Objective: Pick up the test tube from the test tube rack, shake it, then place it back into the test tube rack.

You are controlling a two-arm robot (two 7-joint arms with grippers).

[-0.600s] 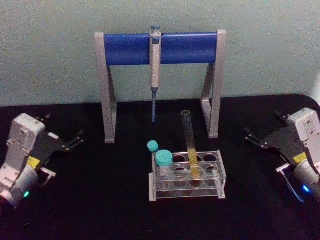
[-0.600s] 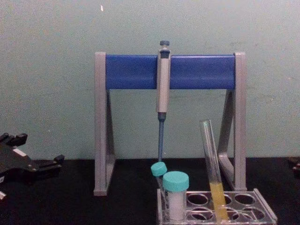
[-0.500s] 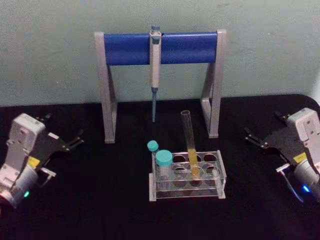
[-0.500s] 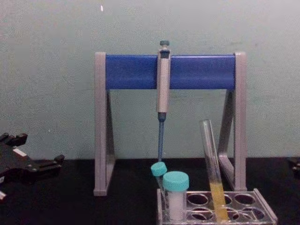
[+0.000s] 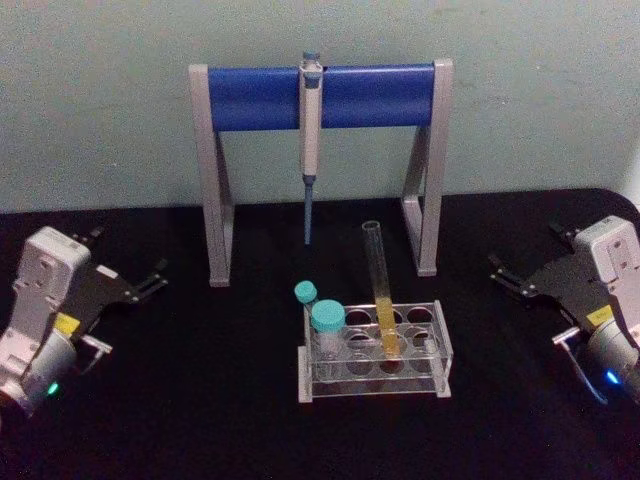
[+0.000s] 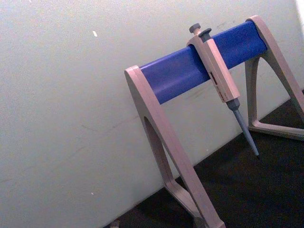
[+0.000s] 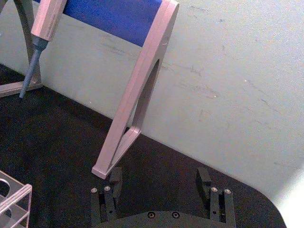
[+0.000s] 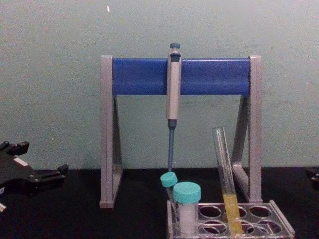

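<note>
**Going in for the test tube: how I'd play the grab**

Closest to the robot, both arms sit wide of the test tube rack. The left gripper is well off to the rack's left, fingers spread and empty. The right gripper is well off to the rack's right, also spread, and the right wrist view shows a clear gap between its fingers. So as I read it, the pick hasn't started.

The rack sits on the black table. The test tube stands in a hole just right of the rack's middle, though I can't tell which row. It leans a bit, mouth tipped toward the rack's left. It has yellow liquid in the bottom part and no cap. Two teal-capped tubes crowd the rack's left end.

My take:
- Use the right gripper, since coming in from the rack's right skips those caps.
- Pinch the bare glass above the liquid and well above the rack's top plate.
- Centre the tube between the fingers first, then close gently, because it looks like thin glass.
- Pull out along the tube's own lean, or that light rack will probably drag or tip.
- The mouth is open, so keep the shake small and upright.

Behind the rack, a pipette hangs from the pipette stand with its tip pointing down. Don't lift back into it.
</note>
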